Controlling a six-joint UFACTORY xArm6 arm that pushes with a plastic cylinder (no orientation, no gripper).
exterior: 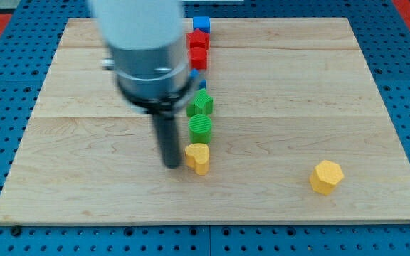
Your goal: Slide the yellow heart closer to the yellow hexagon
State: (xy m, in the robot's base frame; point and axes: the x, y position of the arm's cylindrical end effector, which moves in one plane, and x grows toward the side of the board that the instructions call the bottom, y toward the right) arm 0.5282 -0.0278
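The yellow heart (198,157) lies near the board's lower middle, at the bottom end of a column of blocks. The yellow hexagon (326,177) lies far to its right, near the board's lower right. My tip (171,165) is down on the board just left of the yellow heart, right beside it or touching its left side. The arm's grey and white body hides the board above the tip.
Above the heart in one column stand a green cylinder (201,129), a green star (201,104), a blue block (196,76) partly hidden by the arm, two red blocks (198,48) and a blue cube (202,24). The wooden board (62,192) ends at a blue pegboard.
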